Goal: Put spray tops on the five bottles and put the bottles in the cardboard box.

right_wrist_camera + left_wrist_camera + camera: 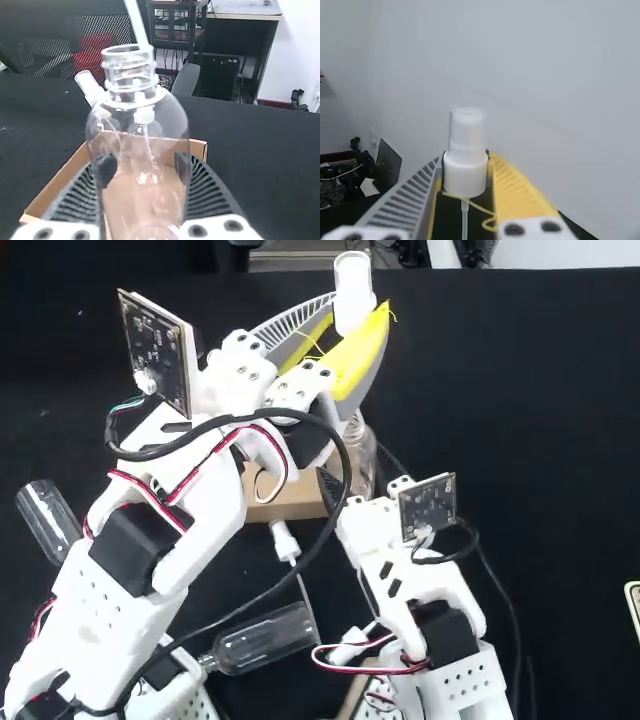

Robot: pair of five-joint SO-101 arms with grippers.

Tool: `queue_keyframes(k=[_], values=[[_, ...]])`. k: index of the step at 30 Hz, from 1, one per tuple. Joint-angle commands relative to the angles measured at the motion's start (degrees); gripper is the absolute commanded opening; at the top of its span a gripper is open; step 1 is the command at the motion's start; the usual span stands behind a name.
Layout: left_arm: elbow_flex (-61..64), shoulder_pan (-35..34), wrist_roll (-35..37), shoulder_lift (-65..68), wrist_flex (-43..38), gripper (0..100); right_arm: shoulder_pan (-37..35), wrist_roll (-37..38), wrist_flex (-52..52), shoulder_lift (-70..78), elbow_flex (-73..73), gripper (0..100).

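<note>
My left gripper (pixel 350 302) is raised high and shut on a white spray top (pixel 352 280), which sits between its grey and yellow fingers (pixel 512 185). The spray top (pixel 466 155) stands upright in the left wrist view, its thin tube (pixel 464 220) hanging below. My right gripper (pixel 140 170) is shut on a clear bottle (pixel 137 140) that stands upright with an open neck (pixel 127 57). The white tube (pixel 134 20) comes down to the rim of that neck. The bottle (pixel 362 445) is partly hidden under the left arm. The cardboard box (pixel 290 498) lies just to the left of it.
A clear bottle (pixel 265 640) lies on its side near the arm bases, and another (pixel 45 520) lies at the left. A loose spray top (pixel 285 540) with its tube rests in front of the box. The black table stretches open to the right.
</note>
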Motion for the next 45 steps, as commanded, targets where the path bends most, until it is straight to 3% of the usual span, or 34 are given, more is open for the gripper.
queue_keyframes(k=[1, 8, 17, 28, 32, 37, 45], values=[[-1.4, -2.9, 0.1, -0.1, -1.6, 3, 0.6, 0.0, -2.3, -1.2, -0.7, 1.1], [1.1, -3.9, 0.2, 0.3, -1.2, 3, 0.6, 0.0, -2.3, -1.2, -0.9, 1.1], [4.6, 0.9, 0.2, 0.3, -1.1, 3, 0.6, 0.0, -2.3, -1.2, -0.9, 1.1], [16.7, 0.7, 0.1, -0.3, -1.1, 3, 0.7, 0.0, -2.3, -1.2, -0.9, 1.1], [18.1, -2.4, 0.2, -0.3, -0.7, 5, 0.8, 0.0, -2.3, -1.2, -0.9, 1.1], [16.1, -3.6, 0.7, -4.0, 9.7, 21, 0.7, 0.0, -2.3, -1.2, -0.8, 1.1], [16.1, -3.6, 0.6, -11.2, 15.1, 23, 0.7, 0.0, -2.3, -1.2, -0.8, 1.1]])
